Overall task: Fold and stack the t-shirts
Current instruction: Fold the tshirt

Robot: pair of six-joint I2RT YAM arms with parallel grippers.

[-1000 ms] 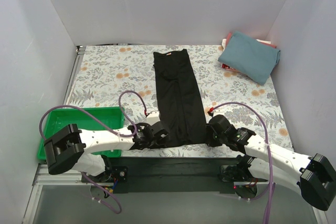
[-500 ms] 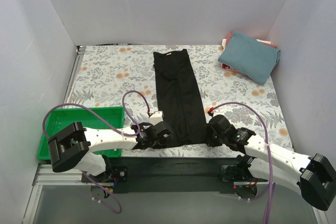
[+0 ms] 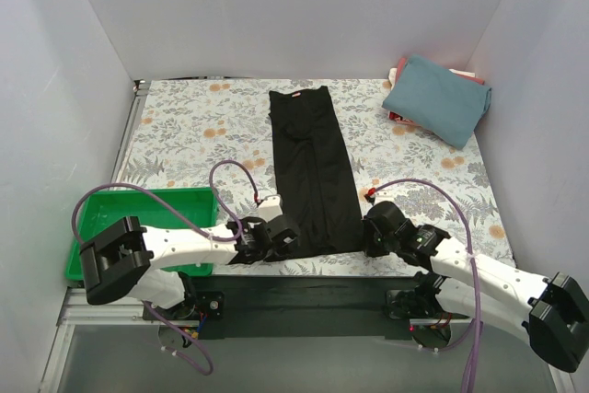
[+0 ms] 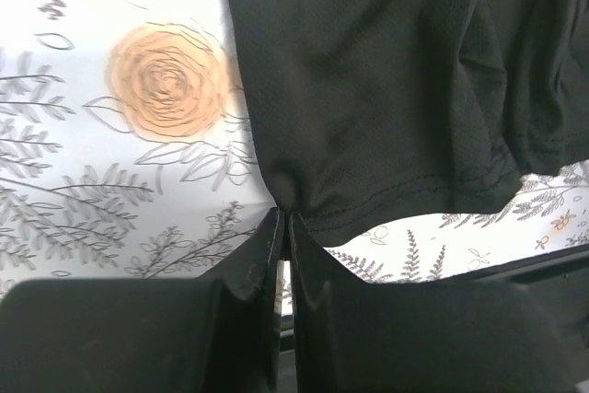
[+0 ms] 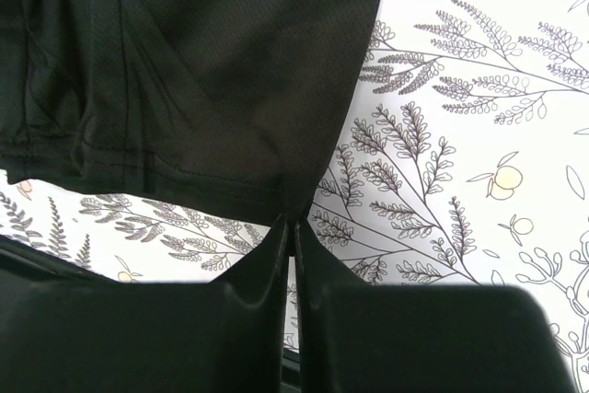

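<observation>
From above, a floral-printed table point(image 3: 175, 135) sits inside plain white walls point(image 3: 276, 16). The black t-shirt point(image 3: 313, 167), folded into a long strip, lies down the middle. The teal t-shirt point(image 3: 437, 98) rests folded on red ones point(image 3: 398, 69) in the far right corner, and a green tray point(image 3: 138, 204) sits near left. The left gripper point(image 3: 276, 235) and right gripper point(image 3: 375, 229) meet the strip's near corners

Left wrist: the fingers point(image 4: 260, 260) are pinched shut on the hem corner, beside an orange printed rose

Right wrist: the fingers point(image 5: 267, 264) clamp the other hem corner over leafy print
</observation>
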